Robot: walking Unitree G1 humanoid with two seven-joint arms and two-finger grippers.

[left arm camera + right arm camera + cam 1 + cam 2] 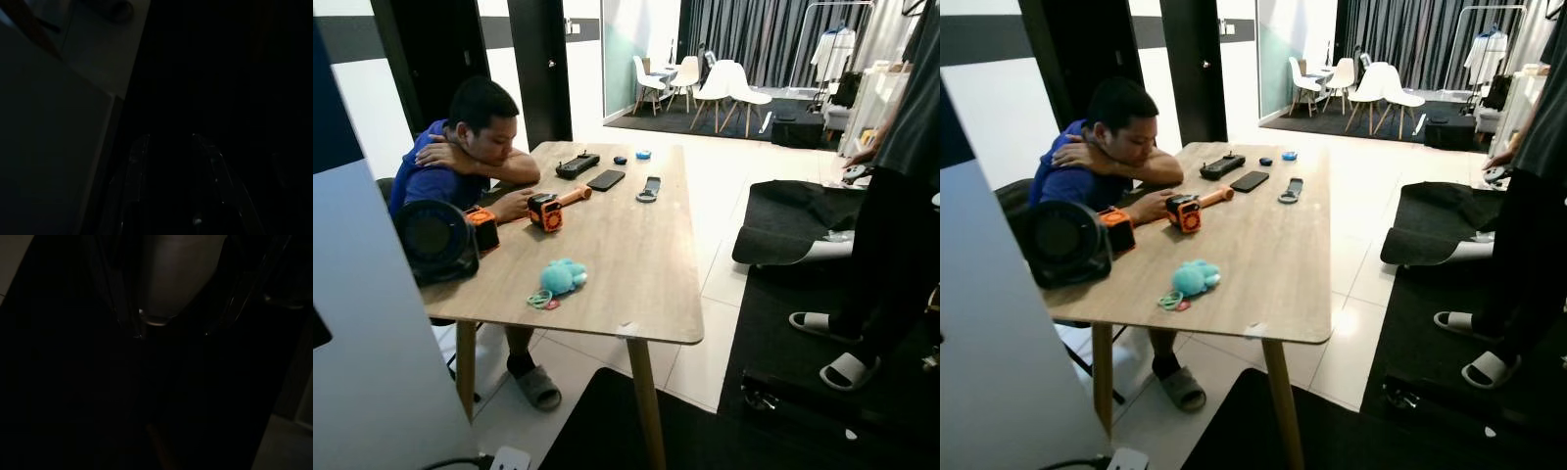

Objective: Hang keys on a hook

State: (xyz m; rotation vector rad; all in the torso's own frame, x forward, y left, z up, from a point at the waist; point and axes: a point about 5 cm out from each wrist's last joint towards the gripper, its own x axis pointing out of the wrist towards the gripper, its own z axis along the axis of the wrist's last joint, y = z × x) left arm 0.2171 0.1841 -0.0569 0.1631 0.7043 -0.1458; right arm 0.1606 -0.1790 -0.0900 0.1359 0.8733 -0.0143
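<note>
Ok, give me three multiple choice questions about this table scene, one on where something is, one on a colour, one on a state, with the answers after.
1. Where does the teal plush toy lie on the wooden table?
A. near the front edge
B. at the far end by the phone
C. on the floor

2. What colour is the seated person's shirt?
A. red
B. blue
C. white

3. How is the seated person posed?
A. standing upright
B. lying on the floor
C. leaning forward, arms on the table

Answers: 1 A, the toy sits close to the near edge beside small coloured rings. 2 B, the sleeve is blue. 3 C, the arms rest on the tabletop.
</note>
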